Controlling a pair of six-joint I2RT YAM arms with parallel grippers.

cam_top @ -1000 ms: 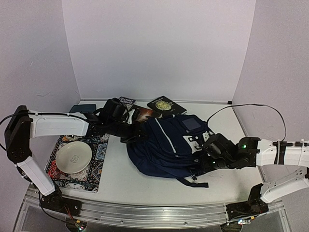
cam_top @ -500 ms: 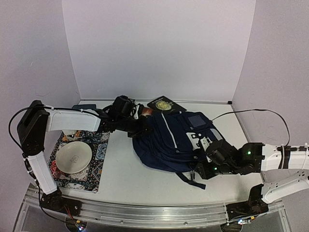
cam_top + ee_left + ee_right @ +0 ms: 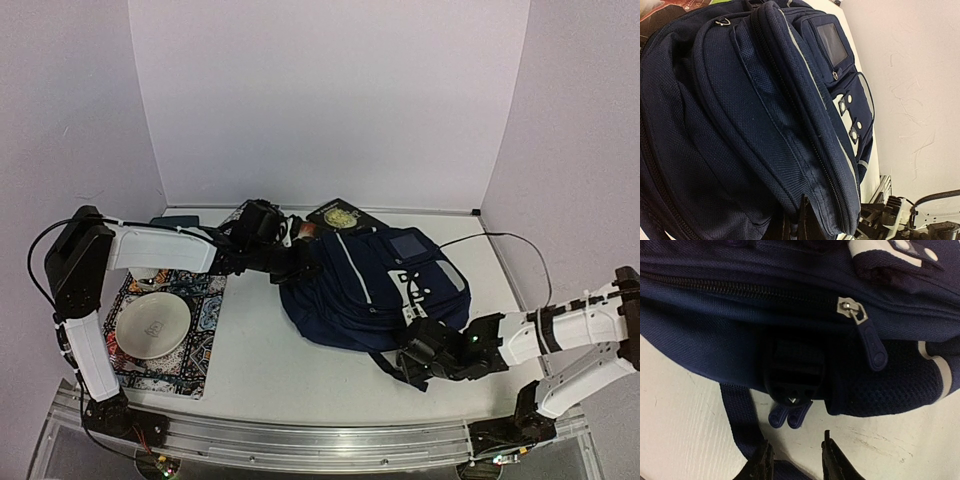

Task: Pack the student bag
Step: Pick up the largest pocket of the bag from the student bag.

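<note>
The student bag [image 3: 365,290] lies in the middle of the table [image 3: 250,355], a little toward the far edge and the right side. Its long axis runs on a diagonal. As far as I can tell, the top end points to the far left corner and the bottom end to the near right corner. The front pocket with the white buckle patches [image 3: 415,290] faces up and to the right. My left gripper [image 3: 298,262] is at the far left end of the bag with its jaws fully closed, pinching a fold of the bag's fabric. My right gripper [image 3: 410,362] is at the near right end, low over the table. In the right wrist view its jaws stand partly apart and grip nothing. They are just below a black strap buckle [image 3: 792,377] and beside a dark strap [image 3: 737,410] that runs out from under the bag. A zipper pull [image 3: 867,337] hangs on the side of the bag above them. At the far side the bag reaches a dark book [image 3: 345,216] near the back edge, so there is little room there. To the near left, bare table is between the bag and a patterned mat [image 3: 190,365] that carries a white plate [image 3: 152,325]. There is also free table along the near edge and toward the right edge.
</note>
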